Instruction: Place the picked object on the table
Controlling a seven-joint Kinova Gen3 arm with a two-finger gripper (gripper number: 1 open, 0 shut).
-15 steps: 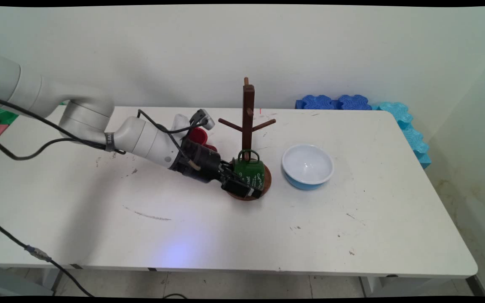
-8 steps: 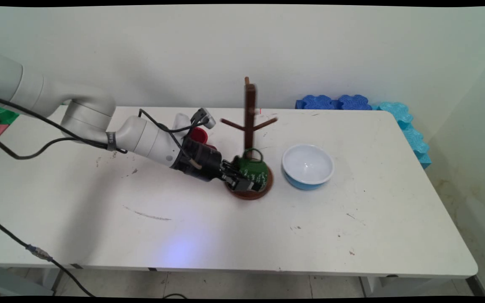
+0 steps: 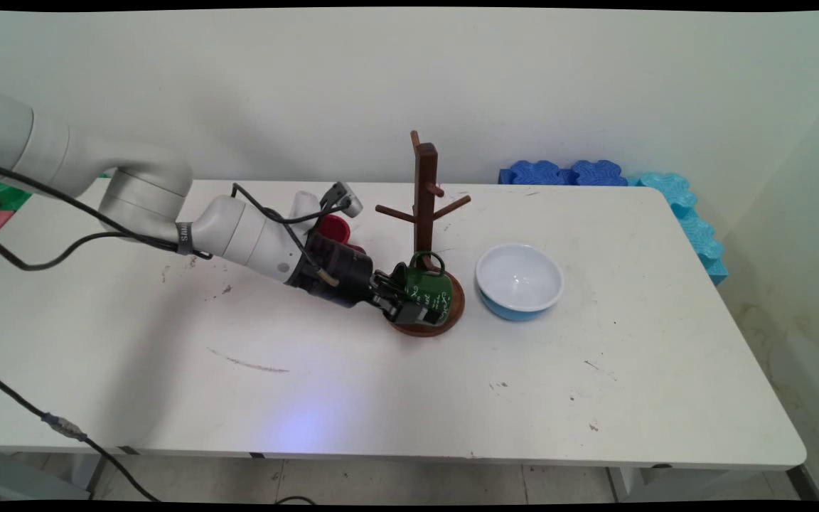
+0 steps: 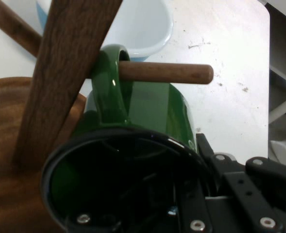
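Note:
A dark green mug (image 3: 428, 287) lies on its side low on a wooden mug tree (image 3: 424, 186), just above the tree's round base (image 3: 448, 318). In the hand view a low peg (image 4: 168, 73) passes through the handle of the mug (image 4: 155, 114), beside the tree's post (image 4: 65, 73). My gripper (image 3: 413, 310) comes in from the left and is shut on the mug's rim wall, one finger inside the mouth and one outside (image 4: 232, 182). The gripper (image 4: 191, 194) fills the bottom of the hand view.
A white bowl with a blue outside (image 3: 520, 279) stands just right of the tree's base. A red mug (image 3: 335, 227) is partly hidden behind the arm. Blue foam blocks (image 3: 566, 173) and teal ones (image 3: 694, 220) line the table's far right corner. Black cables trail at left.
The mug tree has shifted slightly to the right and turned a little, after wobbling. The green mug has moved a little right with it.

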